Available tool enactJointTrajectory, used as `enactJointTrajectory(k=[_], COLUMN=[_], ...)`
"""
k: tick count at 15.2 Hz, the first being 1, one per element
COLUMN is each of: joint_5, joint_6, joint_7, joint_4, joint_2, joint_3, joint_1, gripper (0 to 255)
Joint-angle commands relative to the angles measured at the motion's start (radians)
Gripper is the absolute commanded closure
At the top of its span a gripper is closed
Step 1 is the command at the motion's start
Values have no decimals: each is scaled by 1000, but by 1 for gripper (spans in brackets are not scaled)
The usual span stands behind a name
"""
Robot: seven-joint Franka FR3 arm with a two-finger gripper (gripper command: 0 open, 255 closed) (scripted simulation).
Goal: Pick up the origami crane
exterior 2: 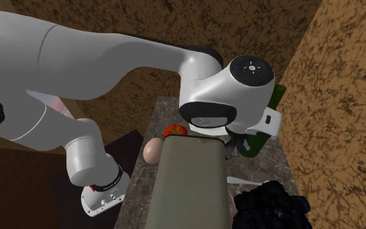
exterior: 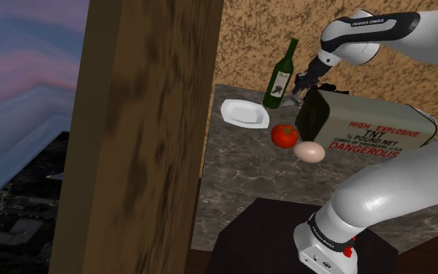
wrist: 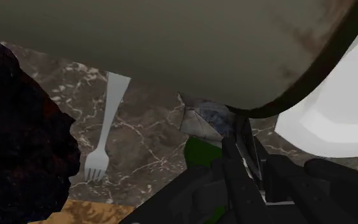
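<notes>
1. Red and black print on the olive box (exterior: 365,128) reads "HIGH EXPLOSIVE", "TNT", "POUND NET" and, largest, "DANGEROUS". A smaller line among them is not legible.
2. The arm (exterior: 380,31) carries "FRANKA EMIKA" in white letters on a dark band.
3. The green bottle (exterior: 281,74) has a pale label with a dark picture, and its words cannot be read.
4. The crane (wrist: 203,121), a grey-blue folded shape, lies on the marble worktop (exterior: 240,167). It sits right by the box's end, close to the bottle and near the white plate (exterior: 244,114).
5. A sharp corner of the crane sticks out on the side of the fork (wrist: 107,121). The box's edge and the end effector hide the rest, so its long axis cannot be told.
6. The end effector (wrist: 244,137) hangs low behind the box, beside the bottle, with its tip at the crane. Whether it is apart, together or clamped cannot be told.
7. A tomato (exterior: 284,135) and an egg (exterior: 310,152) sit side by side before the box, and a dark lump (wrist: 18,140) lies beside the fork.
</notes>
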Motion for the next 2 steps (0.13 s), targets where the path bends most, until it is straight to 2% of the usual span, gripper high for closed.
enactJointTrajectory(k=[1, 2], joint_5=[-2, -2], joint_6=[-17, -17], joint_7=[4, 4], joint_4=[15, 15], joint_2=[-2, -2], joint_3=[1, 1], joint_1=[-1, 0], gripper=[255, 255])
